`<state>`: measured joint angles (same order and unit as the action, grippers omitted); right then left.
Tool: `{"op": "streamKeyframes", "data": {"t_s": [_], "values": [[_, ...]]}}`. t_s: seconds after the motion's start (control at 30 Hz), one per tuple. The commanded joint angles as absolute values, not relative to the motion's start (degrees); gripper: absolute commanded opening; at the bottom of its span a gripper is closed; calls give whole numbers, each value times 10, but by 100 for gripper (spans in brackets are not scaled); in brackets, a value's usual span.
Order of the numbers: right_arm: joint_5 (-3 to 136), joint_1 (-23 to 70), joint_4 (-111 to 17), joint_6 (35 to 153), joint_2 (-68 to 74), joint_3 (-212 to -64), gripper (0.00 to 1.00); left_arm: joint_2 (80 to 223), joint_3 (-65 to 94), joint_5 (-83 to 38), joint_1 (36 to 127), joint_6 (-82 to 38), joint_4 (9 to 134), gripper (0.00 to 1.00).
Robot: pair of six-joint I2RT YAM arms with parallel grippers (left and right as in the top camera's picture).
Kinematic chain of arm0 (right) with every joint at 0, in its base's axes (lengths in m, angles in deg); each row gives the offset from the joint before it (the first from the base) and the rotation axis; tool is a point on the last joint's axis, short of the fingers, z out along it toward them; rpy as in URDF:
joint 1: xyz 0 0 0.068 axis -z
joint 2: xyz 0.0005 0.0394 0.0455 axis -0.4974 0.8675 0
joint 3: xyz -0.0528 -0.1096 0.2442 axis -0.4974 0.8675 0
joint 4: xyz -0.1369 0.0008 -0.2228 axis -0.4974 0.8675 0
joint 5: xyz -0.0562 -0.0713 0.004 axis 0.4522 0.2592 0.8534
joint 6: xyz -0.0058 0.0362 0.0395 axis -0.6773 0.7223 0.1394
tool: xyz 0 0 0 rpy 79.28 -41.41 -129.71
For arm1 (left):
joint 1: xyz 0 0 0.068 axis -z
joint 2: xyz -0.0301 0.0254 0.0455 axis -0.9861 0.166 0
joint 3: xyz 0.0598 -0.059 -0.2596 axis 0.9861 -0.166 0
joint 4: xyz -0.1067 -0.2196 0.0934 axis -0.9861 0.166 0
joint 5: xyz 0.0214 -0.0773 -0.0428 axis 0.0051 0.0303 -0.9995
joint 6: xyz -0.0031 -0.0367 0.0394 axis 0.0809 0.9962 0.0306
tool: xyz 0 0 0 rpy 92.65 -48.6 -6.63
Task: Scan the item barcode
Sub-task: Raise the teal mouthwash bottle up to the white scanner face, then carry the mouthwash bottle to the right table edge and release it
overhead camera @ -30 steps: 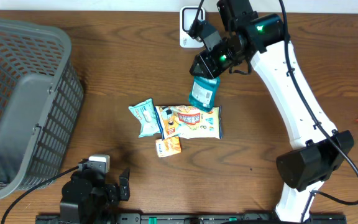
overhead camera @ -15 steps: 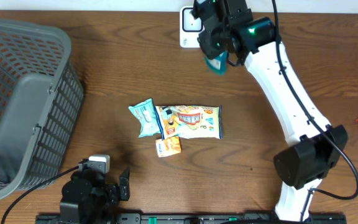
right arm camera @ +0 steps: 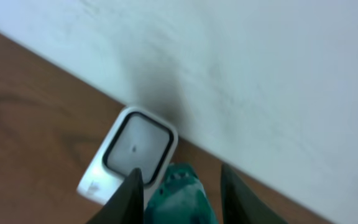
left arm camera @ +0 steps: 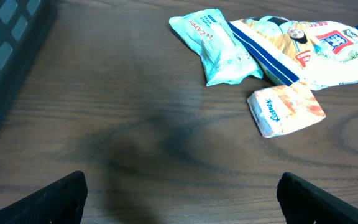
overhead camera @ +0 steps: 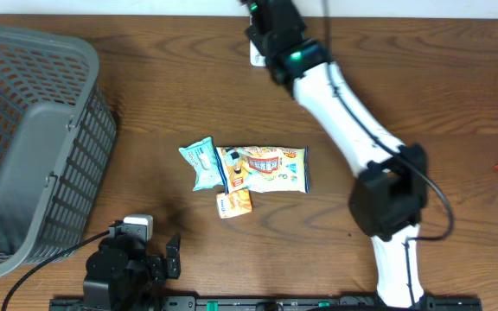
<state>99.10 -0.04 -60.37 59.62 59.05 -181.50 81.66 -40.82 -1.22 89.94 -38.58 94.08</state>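
Beside the wall [right arm camera: 260, 74], right claw [right arm camera: 178, 180] presented a gripped teal bottle [right arm camera: 180, 202] at the scanner [right arm camera: 135, 146]; left claw [left arm camera: 182, 199] gaped empty. Next, barcode likely needed facing it.

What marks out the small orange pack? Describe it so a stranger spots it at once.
Right of the grey basket, three packets lie clustered mid-table. The orange pack sits on the cluster's robot-facing side, just below the teal pack and the large snack bag. It is the smallest and the only orange one.
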Motion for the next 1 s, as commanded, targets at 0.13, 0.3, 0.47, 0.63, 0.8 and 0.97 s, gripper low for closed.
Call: {"op": "streamKeyframes", "data": {"t_s": [0.13, 0.3, 0.47, 0.63, 0.8, 0.97], "values": [[1210, -51, -825, 331, 683, -1821, 7, 816, -406, -20, 901, -389, 942, 98], [1237, -61, -1009, 181, 749, -1822, 9, 816, -406, -20, 901, -389, 942, 98], [1234, -66, -1083, 96, 803, -1827, 10, 816, -406, -20, 901, -389, 942, 98], [1227, -66, -1104, 91, 831, -1837, 13, 816, -406, -20, 901, -389, 942, 98], [1224, -67, -1103, 90, 831, -1853, 13, 816, -406, -20, 901, -389, 942, 98], [1251, -66, -1102, 77, 825, -1866, 11, 816, -406, -20, 901, -389, 942, 98]]}}
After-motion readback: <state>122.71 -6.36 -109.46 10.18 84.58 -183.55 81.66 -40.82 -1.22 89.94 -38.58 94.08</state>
